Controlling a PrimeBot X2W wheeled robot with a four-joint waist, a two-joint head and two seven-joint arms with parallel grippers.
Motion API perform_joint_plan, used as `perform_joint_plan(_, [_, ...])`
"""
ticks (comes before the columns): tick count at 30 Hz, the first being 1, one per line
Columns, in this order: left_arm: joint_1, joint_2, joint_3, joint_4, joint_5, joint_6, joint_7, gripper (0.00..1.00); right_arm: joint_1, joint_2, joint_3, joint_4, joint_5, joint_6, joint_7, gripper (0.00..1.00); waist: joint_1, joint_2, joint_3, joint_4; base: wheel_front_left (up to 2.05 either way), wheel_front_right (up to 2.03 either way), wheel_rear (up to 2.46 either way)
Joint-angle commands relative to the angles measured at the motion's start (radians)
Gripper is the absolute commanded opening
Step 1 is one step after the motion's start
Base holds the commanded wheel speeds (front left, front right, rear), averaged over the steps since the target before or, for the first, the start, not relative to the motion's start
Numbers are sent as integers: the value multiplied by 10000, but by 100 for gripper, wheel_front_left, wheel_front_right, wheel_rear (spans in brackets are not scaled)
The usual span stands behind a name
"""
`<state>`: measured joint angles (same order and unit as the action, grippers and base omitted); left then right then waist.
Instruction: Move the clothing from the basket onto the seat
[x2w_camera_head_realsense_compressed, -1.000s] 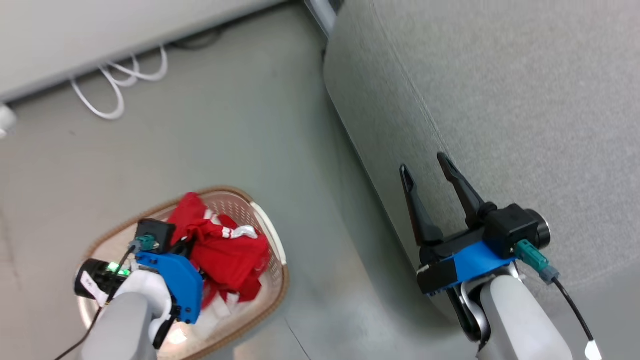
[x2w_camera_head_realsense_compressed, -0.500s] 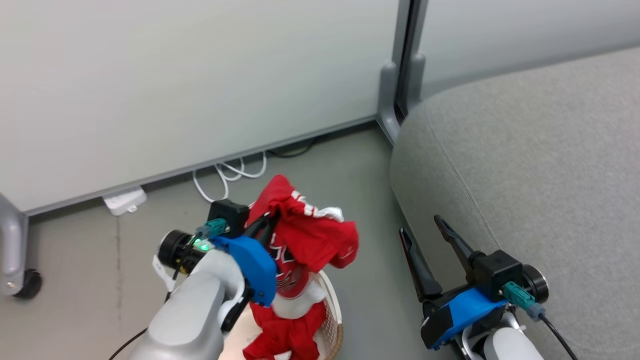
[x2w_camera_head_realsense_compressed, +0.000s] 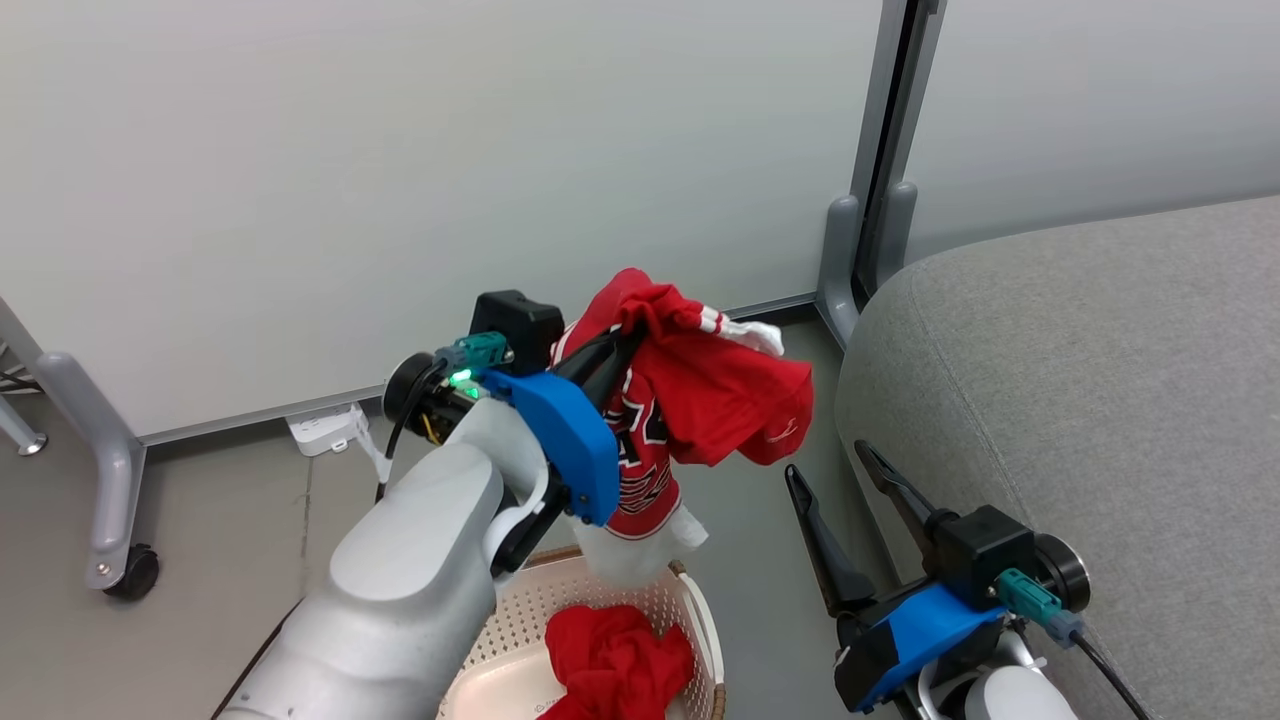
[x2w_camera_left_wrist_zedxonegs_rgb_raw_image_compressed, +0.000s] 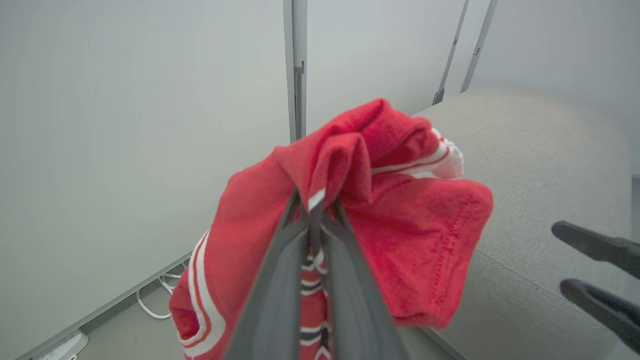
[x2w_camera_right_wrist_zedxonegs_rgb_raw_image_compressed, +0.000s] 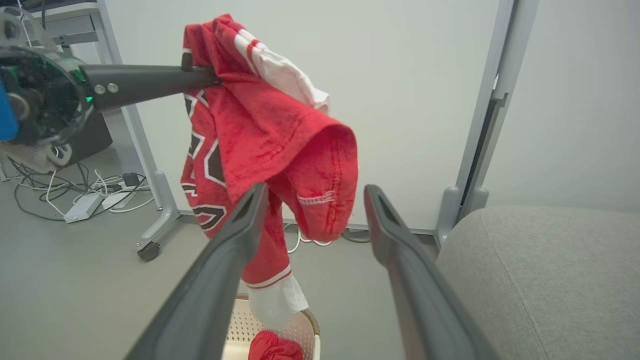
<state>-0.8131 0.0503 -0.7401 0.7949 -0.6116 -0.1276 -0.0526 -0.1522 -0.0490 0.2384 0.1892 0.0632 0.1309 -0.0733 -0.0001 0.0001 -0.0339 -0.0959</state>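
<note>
The left gripper (x2w_camera_head_realsense_compressed: 622, 348) is clamped on a bunched fold of a red shirt (x2w_camera_head_realsense_compressed: 720, 395), which hangs above the basket (x2w_camera_head_realsense_compressed: 703, 612), left of the seat (x2w_camera_head_realsense_compressed: 1080, 400). A white cloth piece (x2w_camera_head_realsense_compressed: 635, 548) dangles at the shirt's lower end. Another red garment (x2w_camera_head_realsense_compressed: 615, 665) lies in the basket. The right gripper (x2w_camera_head_realsense_compressed: 830, 460) stands open and empty near the seat's edge. To carry well, I judge the arm should lift until the hanging tail clears the seat's rounded edge. It should then swing right and let go only well over the cushion, lest the cloth slide off.
</note>
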Motion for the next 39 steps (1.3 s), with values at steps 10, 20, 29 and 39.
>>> perform_joint_plan(10, [-686,16,-739,276,-663,-20,-203,0,110,-24,79,25,-73,-3,109,100,1,-1,-86,-138,0,0,0])
perform_joint_plan(20, [-739,12,-1249,626,-1104,83,-481,0,-457,-24,70,-72,-335,-3,411,100,1,-1,-139,-156,0,0,0])
perform_joint_plan(29, [-804,12,-1690,752,-1419,89,-564,0,-1485,-318,385,520,-163,-3,1508,100,1,-1,-213,-1,0,0,0])
perform_joint_plan(39, [-885,13,-2268,660,-1877,100,-609,0,-2810,-400,1145,2136,991,-3,2186,100,1,-1,-177,297,0,0,0])
